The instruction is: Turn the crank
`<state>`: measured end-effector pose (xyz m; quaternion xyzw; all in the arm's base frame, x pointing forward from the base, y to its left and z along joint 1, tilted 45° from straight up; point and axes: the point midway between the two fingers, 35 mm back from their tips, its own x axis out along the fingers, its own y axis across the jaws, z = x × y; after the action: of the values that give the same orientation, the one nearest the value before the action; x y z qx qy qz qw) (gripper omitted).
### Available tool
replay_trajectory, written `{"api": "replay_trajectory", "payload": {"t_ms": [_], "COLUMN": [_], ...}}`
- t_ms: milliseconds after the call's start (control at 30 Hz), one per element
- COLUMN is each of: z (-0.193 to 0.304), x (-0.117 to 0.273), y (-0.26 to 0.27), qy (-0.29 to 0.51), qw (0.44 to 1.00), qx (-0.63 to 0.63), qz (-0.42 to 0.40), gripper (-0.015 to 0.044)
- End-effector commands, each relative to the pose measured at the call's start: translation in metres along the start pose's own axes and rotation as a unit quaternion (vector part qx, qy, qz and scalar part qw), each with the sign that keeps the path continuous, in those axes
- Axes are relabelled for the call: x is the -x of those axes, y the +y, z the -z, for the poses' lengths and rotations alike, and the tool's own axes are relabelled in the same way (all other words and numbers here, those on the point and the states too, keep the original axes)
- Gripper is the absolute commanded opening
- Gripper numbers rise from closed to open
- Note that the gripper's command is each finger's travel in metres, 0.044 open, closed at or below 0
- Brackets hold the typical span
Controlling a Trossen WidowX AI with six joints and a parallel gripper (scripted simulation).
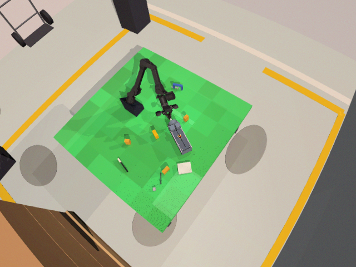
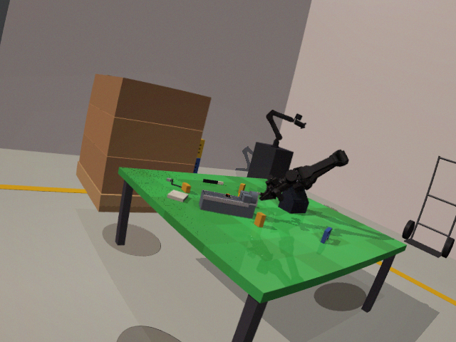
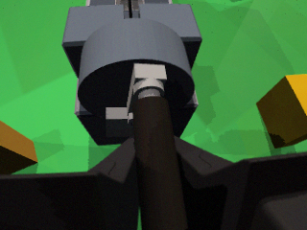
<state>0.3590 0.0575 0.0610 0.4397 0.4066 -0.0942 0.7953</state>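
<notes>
The grey machine [image 1: 184, 144] [image 2: 226, 206] stands on the green table, its round housing [image 3: 134, 45] facing the arm. A small red-orange spot, seemingly the pointer [image 1: 179, 136] [image 2: 228, 195], shows around the middle of the slide; the brass marks are too small to make out, so I cannot tell if they are level. The light grey crank arm [image 3: 150, 71] is in front of the housing's dark face. Its dark round handle [image 3: 155, 129] points toward the wrist camera. My gripper [image 1: 170, 118] [image 2: 261, 197] [image 3: 151, 141] is shut on the handle; the fingertips are partly hidden behind it.
Orange blocks [image 1: 186, 118] [image 1: 155, 134] [image 2: 259, 219] stand on either side of the machine's crank end. A white box [image 1: 184, 167] [image 2: 177, 195] lies beyond its far end. A blue bracket [image 1: 178, 84] [image 2: 325, 235], a black-and-white marker [image 1: 123, 166] and a thin dark rod [image 1: 160, 178] also lie on the table.
</notes>
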Motion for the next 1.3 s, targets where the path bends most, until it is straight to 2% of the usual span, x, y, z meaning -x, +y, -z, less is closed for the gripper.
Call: {"api": "replay_trajectory", "payload": {"t_ms": [0, 1267], "z": [-0.001, 0.0014], "x": [0.0014, -0.0011], "y": [0.0091, 0.0164], "qy": [-0.001, -0.001], "qw": [1.0, 1.0], "qx": [0.003, 0.003], "qz": [-0.012, -0.013], "gripper": [0.0, 0.0]}}
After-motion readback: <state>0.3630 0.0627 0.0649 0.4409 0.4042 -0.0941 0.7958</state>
